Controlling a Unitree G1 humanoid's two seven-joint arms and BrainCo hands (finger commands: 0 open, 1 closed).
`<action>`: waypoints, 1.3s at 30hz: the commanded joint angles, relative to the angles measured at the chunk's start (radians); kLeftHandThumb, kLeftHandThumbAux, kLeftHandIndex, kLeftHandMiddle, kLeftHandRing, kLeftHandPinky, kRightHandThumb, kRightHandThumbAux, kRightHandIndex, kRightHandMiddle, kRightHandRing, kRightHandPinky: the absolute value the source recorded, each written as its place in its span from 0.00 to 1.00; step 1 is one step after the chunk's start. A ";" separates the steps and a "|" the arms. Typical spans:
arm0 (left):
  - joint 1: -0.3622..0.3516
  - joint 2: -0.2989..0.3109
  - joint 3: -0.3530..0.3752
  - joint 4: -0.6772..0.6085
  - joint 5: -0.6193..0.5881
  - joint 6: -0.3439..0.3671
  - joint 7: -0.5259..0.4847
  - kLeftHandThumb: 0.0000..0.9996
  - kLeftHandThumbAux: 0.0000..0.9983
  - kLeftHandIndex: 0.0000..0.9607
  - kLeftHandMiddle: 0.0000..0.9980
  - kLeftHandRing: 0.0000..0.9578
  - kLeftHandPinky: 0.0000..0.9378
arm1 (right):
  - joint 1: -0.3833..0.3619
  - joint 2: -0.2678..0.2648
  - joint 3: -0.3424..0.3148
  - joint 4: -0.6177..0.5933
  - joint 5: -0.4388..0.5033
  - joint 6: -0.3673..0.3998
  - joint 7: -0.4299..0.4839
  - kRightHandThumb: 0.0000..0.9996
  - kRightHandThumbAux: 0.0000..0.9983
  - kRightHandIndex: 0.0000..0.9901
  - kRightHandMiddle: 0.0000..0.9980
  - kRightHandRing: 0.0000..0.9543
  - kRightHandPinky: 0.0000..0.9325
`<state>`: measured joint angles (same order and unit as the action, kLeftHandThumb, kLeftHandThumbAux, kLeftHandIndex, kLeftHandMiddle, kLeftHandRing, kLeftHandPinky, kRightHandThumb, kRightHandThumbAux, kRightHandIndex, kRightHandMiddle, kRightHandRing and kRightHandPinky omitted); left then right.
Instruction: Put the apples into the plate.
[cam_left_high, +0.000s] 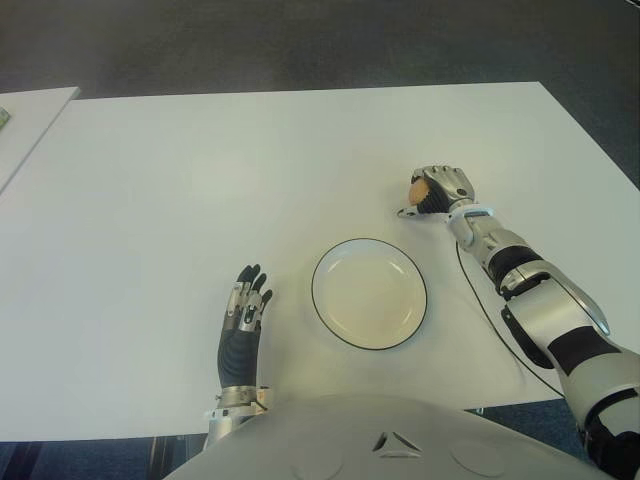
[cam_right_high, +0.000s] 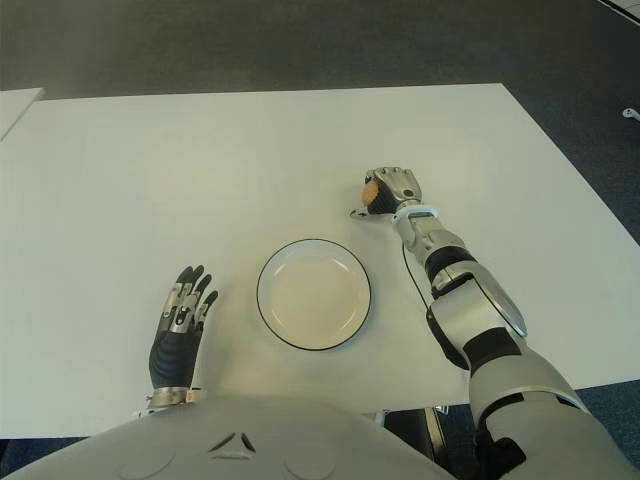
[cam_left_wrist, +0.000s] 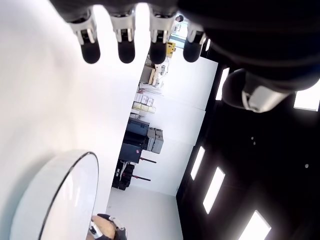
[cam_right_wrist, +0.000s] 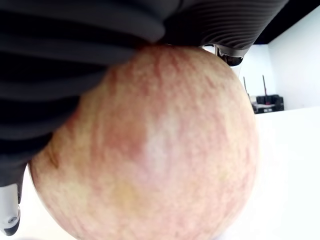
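A reddish-yellow apple (cam_right_wrist: 150, 150) fills the right wrist view, pressed against the dark palm. My right hand (cam_left_high: 435, 190) is curled around this apple (cam_left_high: 417, 190) on the white table, to the right of and beyond the plate. The white plate with a dark rim (cam_left_high: 369, 293) lies near the table's front edge and holds nothing. My left hand (cam_left_high: 245, 310) shows to the left of the plate, fingers stretched out and holding nothing. In the left wrist view its fingertips (cam_left_wrist: 126, 50) are spread above the table, with the plate rim (cam_left_wrist: 75, 172) nearby.
The white table (cam_left_high: 200, 180) spreads wide around both hands. A thin black cable (cam_left_high: 490, 320) runs along my right forearm near the table's right edge. A second white table corner (cam_left_high: 30, 110) shows at the far left.
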<state>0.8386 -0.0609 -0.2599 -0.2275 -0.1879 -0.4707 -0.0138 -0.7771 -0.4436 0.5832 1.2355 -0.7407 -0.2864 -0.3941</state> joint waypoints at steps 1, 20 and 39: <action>-0.031 -0.040 -0.024 -0.016 -0.013 0.017 0.006 0.07 0.35 0.03 0.02 0.00 0.03 | -0.070 -0.048 -0.030 -0.037 0.014 -0.018 0.040 0.71 0.72 0.45 0.80 0.79 0.80; -0.058 -0.034 -0.018 0.003 -0.073 0.032 -0.018 0.07 0.37 0.03 0.03 0.01 0.03 | -0.074 -0.164 -0.222 -0.456 0.125 0.018 0.310 0.73 0.71 0.44 0.88 0.89 0.91; -0.062 -0.009 -0.009 -0.007 -0.066 0.049 -0.020 0.07 0.36 0.03 0.02 0.00 0.03 | -0.012 -0.143 -0.256 -0.488 0.131 0.022 0.351 0.73 0.71 0.45 0.86 0.88 0.90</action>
<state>0.7959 -0.0434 -0.2531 -0.2270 -0.2556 -0.4424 -0.0281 -0.7897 -0.5936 0.3403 0.7721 -0.6231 -0.2684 -0.0462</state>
